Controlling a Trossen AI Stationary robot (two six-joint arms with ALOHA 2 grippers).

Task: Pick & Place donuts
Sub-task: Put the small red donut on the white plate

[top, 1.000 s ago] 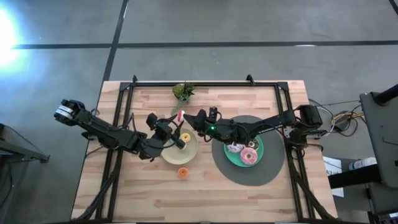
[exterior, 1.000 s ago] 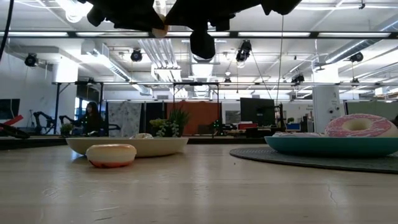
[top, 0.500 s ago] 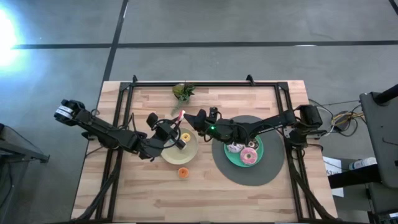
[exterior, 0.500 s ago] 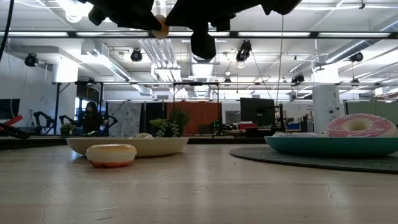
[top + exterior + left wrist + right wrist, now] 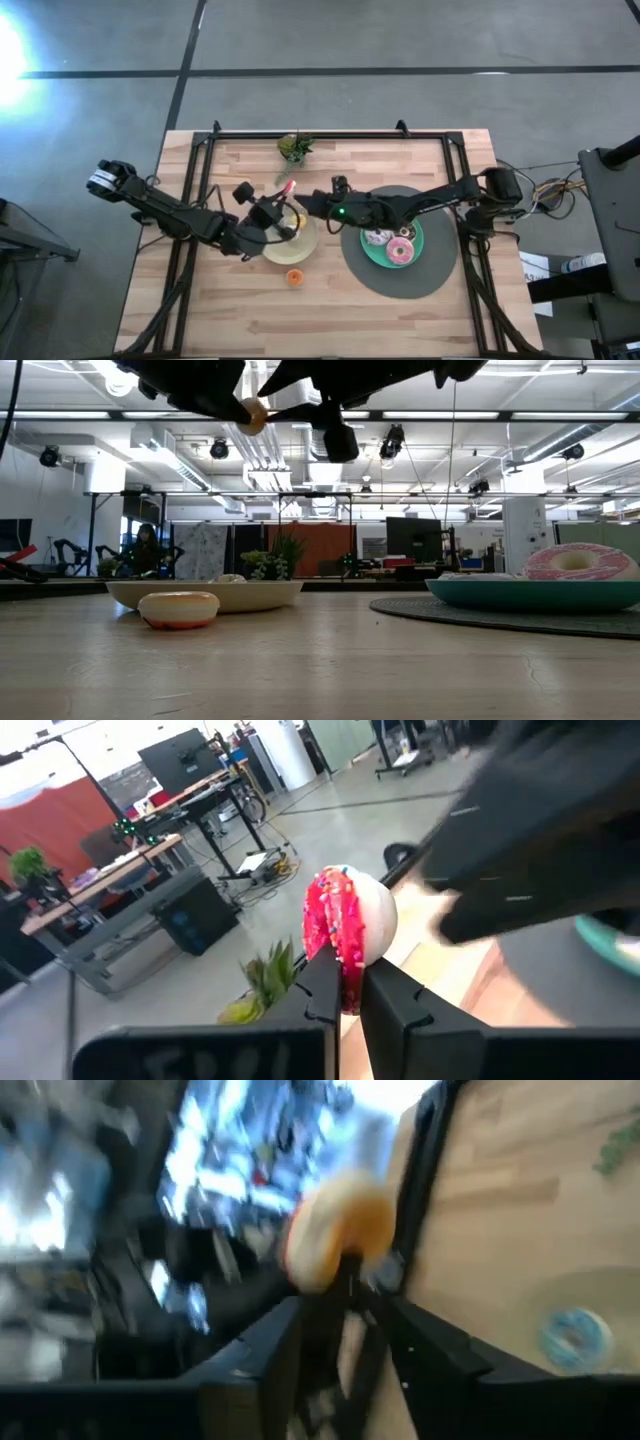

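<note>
**One mini donut held near the beige plate**

Your left gripper (image 5: 345, 985) pinches the red mini donut (image 5: 345, 925); your right gripper (image 5: 345, 1295) is opening to let go of it. The donut hangs near the beige plate (image 5: 300, 243).

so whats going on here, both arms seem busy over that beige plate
Both arms are lifted above the round beige plate, only the left one holding a small toy donut. The left gripper is shut on a red-sprinkled mini donut; the right gripper is opening to let go of it. An orange donut lies on the wooden table beside the beige plate. A pink frosted donut already sits on the teal plate, which rests on a round grey mat.
</note>
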